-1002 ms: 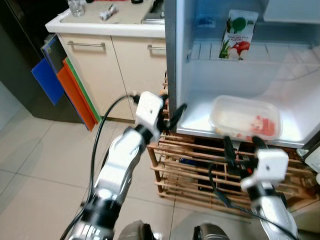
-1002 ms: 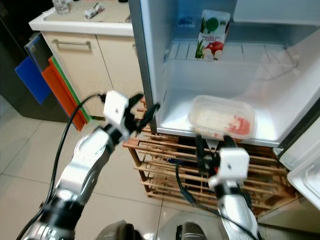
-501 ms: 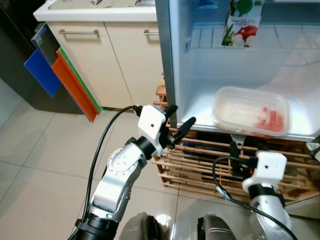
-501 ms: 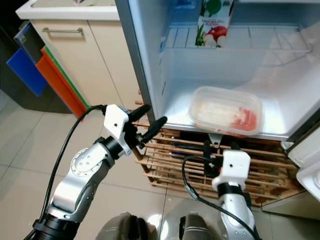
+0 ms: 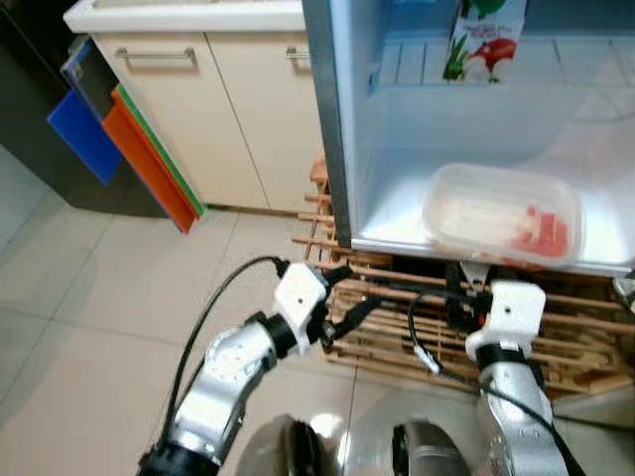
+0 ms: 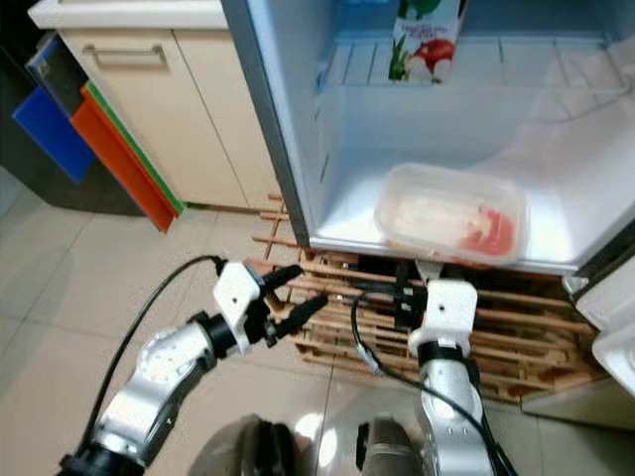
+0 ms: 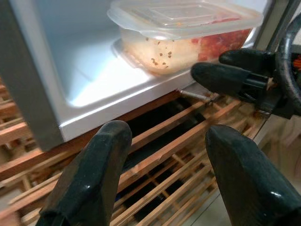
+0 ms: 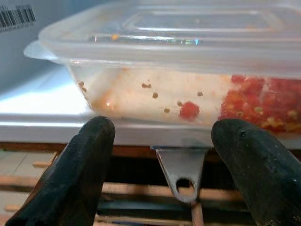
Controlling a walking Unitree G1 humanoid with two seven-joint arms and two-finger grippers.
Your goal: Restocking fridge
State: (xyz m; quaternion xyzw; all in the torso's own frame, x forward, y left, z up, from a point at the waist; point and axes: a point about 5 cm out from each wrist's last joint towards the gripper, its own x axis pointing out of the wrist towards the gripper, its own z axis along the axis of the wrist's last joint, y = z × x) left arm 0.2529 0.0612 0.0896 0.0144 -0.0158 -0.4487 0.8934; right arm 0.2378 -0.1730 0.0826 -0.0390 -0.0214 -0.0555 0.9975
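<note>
1. Our left end effector point(image 5: 349, 297) hangs low in front of the wooden rack point(image 5: 397, 332), its two black fingers spread apart and holding nothing. It points toward the lower front edge of the open fridge point(image 5: 342, 149).
2. In the left wrist view, the left fingers point(image 7: 91, 181) frame the rack slats and the fridge's bottom lip, with the plastic container point(image 7: 183, 28) above and beyond them, well apart from the fingertips.
3. To our left of the fridge stands a cream cabinet point(image 5: 213, 119) under a pale counter point(image 5: 189, 15). Blue, orange and green boards point(image 5: 124, 149) lean against the cabinet's side above the tiled floor point(image 5: 89, 317).
4. The plastic container point(image 5: 503, 215) lies on the fridge floor, close to the front edge, lid on, with pale food and red pieces inside. A juice carton point(image 5: 486, 40) stands upright on the wire shelf behind and above it.
5. Our right end effector point(image 5: 468, 288) sits just below the fridge's front lip, directly under the container. Its fingers are wide open and empty.
6. In the right wrist view, the right fingers point(image 8: 80, 165) stand on either side of a metal tab point(image 8: 181, 172) beneath the fridge edge, and the container point(image 8: 188, 80) fills the space above them, near but not touched.
</note>
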